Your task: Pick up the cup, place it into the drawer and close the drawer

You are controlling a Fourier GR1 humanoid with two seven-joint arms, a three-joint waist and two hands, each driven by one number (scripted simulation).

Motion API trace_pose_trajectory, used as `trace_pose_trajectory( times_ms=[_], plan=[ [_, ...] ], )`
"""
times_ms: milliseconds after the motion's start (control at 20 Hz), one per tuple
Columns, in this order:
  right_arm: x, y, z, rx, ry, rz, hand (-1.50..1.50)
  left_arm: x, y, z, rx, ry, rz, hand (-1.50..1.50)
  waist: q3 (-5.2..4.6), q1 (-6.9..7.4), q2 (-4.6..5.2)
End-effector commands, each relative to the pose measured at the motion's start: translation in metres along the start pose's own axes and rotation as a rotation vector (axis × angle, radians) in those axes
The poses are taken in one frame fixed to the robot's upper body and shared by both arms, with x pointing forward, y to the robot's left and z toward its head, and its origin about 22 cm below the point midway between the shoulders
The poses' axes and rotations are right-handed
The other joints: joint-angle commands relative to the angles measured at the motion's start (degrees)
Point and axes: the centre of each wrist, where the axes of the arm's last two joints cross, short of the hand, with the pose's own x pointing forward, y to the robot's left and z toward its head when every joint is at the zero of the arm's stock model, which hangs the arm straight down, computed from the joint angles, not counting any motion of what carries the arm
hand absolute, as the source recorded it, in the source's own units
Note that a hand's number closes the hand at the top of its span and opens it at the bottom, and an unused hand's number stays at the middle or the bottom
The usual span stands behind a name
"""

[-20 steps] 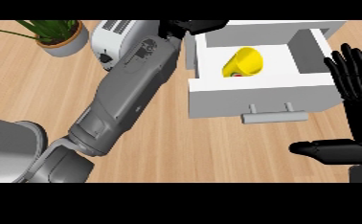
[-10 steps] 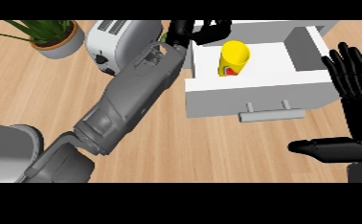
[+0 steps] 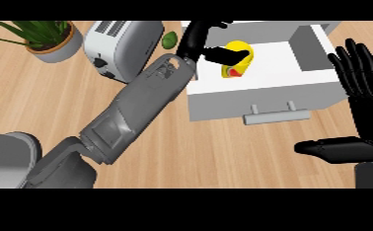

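Head view, left hand (image 3: 198, 36) over open drawer (image 3: 255, 99), fingers open and off yellow cup (image 3: 241, 63) inside it, right hand (image 3: 357, 79) at right edge, fingers straight and spread.

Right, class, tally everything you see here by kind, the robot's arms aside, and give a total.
potted plant: 1
toaster: 1
small green item: 1
yellow cup: 1
open drawer: 1
Total: 5
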Motion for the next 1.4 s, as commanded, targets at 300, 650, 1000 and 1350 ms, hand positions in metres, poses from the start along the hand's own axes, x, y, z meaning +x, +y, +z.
trace_pose_trajectory(
  times_ms=[300, 650, 1000, 1350],
  plan=[
    [0.006, 0.002, -0.008, 0.064, -0.036, -0.166, -1.5, 0.01, -0.009, 0.002, 0.044, -0.114, 0.038, -1.5, -0.05, 0.64, -0.05],
    [0.015, 0.001, 0.014, 0.192, -0.029, -0.099, 1.5, 0.043, -0.011, -0.008, 0.09, -0.187, 0.155, -1.5, -0.07, 2.72, -0.66],
    [0.038, -0.003, 0.026, 0.296, 0.044, 0.125, 1.5, 0.054, 0.014, -0.009, 0.119, -0.133, 0.252, -1.5, -0.1, 5.07, -1.35],
    [0.033, 0.005, 0.019, 0.274, 0.112, 0.301, 1.5, 0.025, 0.085, 0.01, 0.165, -0.125, 0.228, -1.5, -0.12, 6.22, -1.32]
  ],
)
